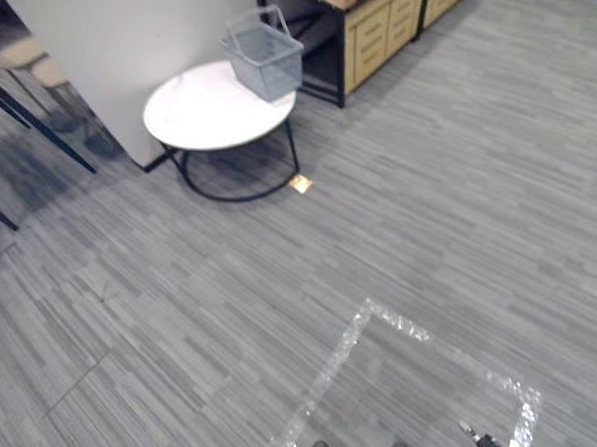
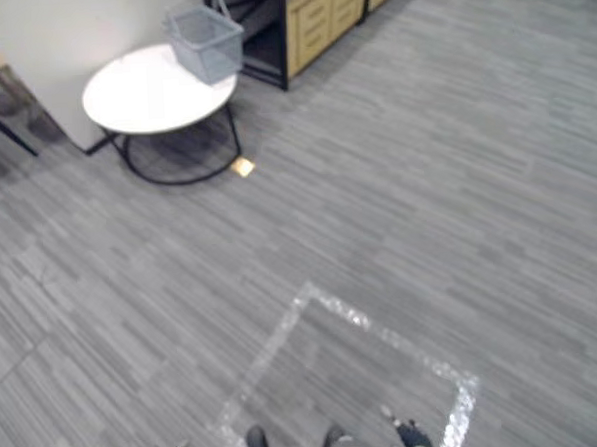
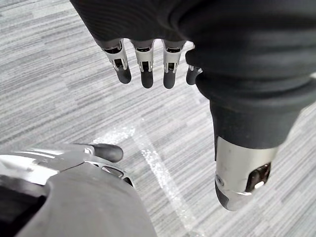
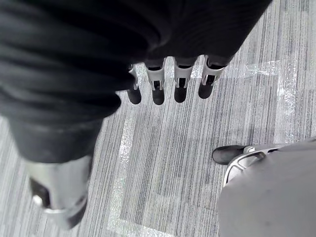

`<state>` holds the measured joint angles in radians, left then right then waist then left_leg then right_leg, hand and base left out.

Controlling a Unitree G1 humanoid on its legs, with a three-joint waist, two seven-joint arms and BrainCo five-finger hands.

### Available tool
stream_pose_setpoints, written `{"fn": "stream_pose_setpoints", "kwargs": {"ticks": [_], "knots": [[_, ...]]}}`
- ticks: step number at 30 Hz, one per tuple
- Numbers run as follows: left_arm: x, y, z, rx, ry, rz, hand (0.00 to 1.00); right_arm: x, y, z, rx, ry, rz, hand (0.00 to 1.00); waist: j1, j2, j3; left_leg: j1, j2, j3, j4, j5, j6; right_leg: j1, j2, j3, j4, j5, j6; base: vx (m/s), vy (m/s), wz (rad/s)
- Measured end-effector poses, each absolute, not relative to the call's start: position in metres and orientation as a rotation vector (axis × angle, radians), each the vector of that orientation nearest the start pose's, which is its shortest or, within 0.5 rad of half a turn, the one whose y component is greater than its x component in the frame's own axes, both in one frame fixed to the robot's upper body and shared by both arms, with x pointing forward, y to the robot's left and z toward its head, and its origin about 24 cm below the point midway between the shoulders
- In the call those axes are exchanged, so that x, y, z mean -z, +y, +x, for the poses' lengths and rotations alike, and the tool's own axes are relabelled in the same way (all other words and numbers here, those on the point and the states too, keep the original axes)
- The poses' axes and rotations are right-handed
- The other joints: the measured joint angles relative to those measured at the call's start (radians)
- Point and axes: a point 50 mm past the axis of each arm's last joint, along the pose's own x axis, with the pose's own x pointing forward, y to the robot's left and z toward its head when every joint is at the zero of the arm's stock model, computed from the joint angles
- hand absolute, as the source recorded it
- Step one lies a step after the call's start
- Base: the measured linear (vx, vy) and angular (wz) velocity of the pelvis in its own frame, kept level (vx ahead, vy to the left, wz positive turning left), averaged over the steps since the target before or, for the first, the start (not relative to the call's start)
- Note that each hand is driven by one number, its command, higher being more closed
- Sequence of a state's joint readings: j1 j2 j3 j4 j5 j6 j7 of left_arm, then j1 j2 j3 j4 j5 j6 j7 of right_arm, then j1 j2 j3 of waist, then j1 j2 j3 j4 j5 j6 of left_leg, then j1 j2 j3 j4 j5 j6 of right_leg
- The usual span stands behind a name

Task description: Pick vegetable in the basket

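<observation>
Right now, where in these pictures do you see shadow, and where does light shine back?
Left eye view: a soft shadow lies on the carpet under the round table; the floor tape glints. Left wrist view: bright spots on the silver thumb of the left hand. Right wrist view: the tape shines beyond the right hand.

One grey basket (image 1: 265, 55), one round white table (image 1: 198, 114), two wooden cabinets (image 1: 378, 29), one taped floor square (image 1: 396, 322).
</observation>
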<state>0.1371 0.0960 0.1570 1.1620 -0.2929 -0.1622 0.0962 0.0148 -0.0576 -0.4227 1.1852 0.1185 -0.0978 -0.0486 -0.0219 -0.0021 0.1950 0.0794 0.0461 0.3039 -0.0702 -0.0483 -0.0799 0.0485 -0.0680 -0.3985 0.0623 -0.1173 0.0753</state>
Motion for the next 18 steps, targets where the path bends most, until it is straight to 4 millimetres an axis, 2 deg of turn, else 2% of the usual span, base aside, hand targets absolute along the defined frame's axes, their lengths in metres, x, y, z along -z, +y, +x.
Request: {"fn": "stream_pose_setpoints", "kwargs": {"ticks": [2, 3, 4, 6, 7, 9, 11, 12, 14, 15, 16, 17, 18], "knots": [[0.163, 0.226, 0.062, -0.529, 1.073, -0.149, 0.00, 0.163, -0.210, 0.095, 0.521, 1.053, 0.263, 0.00, 0.001, -0.036, 0.022, -0.082, 0.006, 0.035, 0.154, -0.020, -0.026, -0.023, -0.025, 0.004, 0.021, -0.007, -0.012, 0.00, -0.042, -0.10], [0.160, 0.230, 0.068, -0.532, 1.043, -0.139, 0.00, 0.164, -0.207, 0.095, 0.507, 1.056, 0.257, 0.00, 0.002, -0.056, 0.041, -0.162, 0.029, 0.050, 0.347, -0.052, -0.026, -0.006, -0.037, 0.008, 0.010, -0.017, -0.028, 0.00, -0.144, 0.02], [0.159, 0.229, 0.072, -0.531, 1.026, -0.151, 0.00, 0.163, -0.210, 0.096, 0.495, 1.056, 0.232, 0.00, 0.007, -0.043, 0.063, -0.244, 0.081, 0.048, 0.569, -0.072, -0.016, 0.034, -0.026, 0.003, -0.012, -0.023, -0.036, 0.01, -0.134, -0.01], [0.159, 0.225, 0.073, -0.533, 1.019, -0.171, 0.00, 0.163, -0.214, 0.093, 0.485, 1.066, 0.201, 0.00, 0.011, -0.024, 0.084, -0.332, 0.145, 0.027, 0.806, -0.055, -0.021, 0.082, -0.010, 0.001, -0.019, -0.032, -0.042, 0.04, 0.008, -0.04], [0.160, 0.221, 0.074, -0.528, 1.021, -0.178, 0.00, 0.162, -0.219, 0.091, 0.483, 1.069, 0.176, 0.00, 0.023, -0.004, 0.087, -0.390, 0.156, -0.022, 0.900, -0.079, -0.017, 0.115, -0.010, 0.001, -0.022, -0.052, -0.048, 0.10, 0.099, -0.02], [0.160, 0.220, 0.075, -0.526, 1.018, -0.181, 0.00, 0.161, -0.222, 0.094, 0.485, 1.063, 0.169, 0.00, 0.027, -0.004, 0.088, -0.450, 0.145, -0.051, 0.849, -0.104, -0.018, 0.134, -0.026, 0.000, -0.025, -0.071, -0.044, 0.16, 0.125, 0.07], [0.160, 0.219, 0.074, -0.539, 1.017, -0.200, 0.00, 0.160, -0.222, 0.098, 0.482, 1.053, 0.167, 0.00, 0.036, -0.007, 0.088, -0.466, 0.134, -0.044, 0.611, -0.072, -0.020, 0.135, -0.049, -0.003, -0.025, -0.082, -0.025, 0.21, 0.162, -0.01], [0.161, 0.219, 0.074, -0.553, 1.015, -0.219, 0.00, 0.159, -0.221, 0.104, 0.472, 1.041, 0.159, 0.00, 0.043, -0.006, 0.087, -0.463, 0.129, -0.044, 0.424, -0.012, -0.021, 0.147, -0.058, -0.003, -0.026, -0.092, -0.005, 0.23, 0.175, -0.03], [0.161, 0.217, 0.074, -0.555, 1.014, -0.224, 0.00, 0.158, -0.221, 0.106, 0.463, 1.040, 0.141, 0.00, 0.055, -0.002, 0.085, -0.458, 0.123, -0.067, 0.194, 0.070, -0.026, 0.172, -0.067, -0.001, -0.032, -0.112, 0.029, 0.40, 0.310, -0.04], [0.160, 0.216, 0.075, -0.552, 1.009, -0.226, 0.00, 0.158, -0.220, 0.108, 0.458, 1.035, 0.138, 0.00, 0.061, 0.005, 0.086, -0.464, 0.136, -0.082, 0.126, 0.078, -0.029, 0.199, -0.067, 0.006, -0.041, -0.125, 0.058, 0.60, 0.471, -0.19], [0.161, 0.217, 0.071, -0.559, 1.017, -0.226, 0.00, 0.158, -0.218, 0.110, 0.451, 1.036, 0.139, 0.00, 0.070, 0.008, 0.084, -0.465, 0.145, -0.075, 0.148, 0.149, -0.014, 0.233, -0.079, 0.017, -0.046, -0.141, 0.084, 0.55, 0.423, -0.25], [0.161, 0.218, 0.072, -0.560, 1.013, -0.223, 0.00, 0.159, -0.214, 0.111, 0.444, 1.039, 0.149, 0.00, 0.078, -0.012, 0.087, -0.464, 0.136, -0.060, 0.182, 0.179, -0.003, 0.244, -0.098, 0.025, -0.049, -0.142, 0.082, 0.38, 0.266, -0.34], [0.159, 0.223, 0.075, -0.564, 1.001, -0.211, 0.00, 0.159, -0.207, 0.116, 0.427, 1.034, 0.165, 0.00, 0.087, -0.047, 0.077, -0.479, 0.119, -0.043, 0.220, 0.187, 0.007, 0.236, -0.128, 0.041, -0.040, -0.132, 0.072, 0.36, 0.222, -0.24]]}}
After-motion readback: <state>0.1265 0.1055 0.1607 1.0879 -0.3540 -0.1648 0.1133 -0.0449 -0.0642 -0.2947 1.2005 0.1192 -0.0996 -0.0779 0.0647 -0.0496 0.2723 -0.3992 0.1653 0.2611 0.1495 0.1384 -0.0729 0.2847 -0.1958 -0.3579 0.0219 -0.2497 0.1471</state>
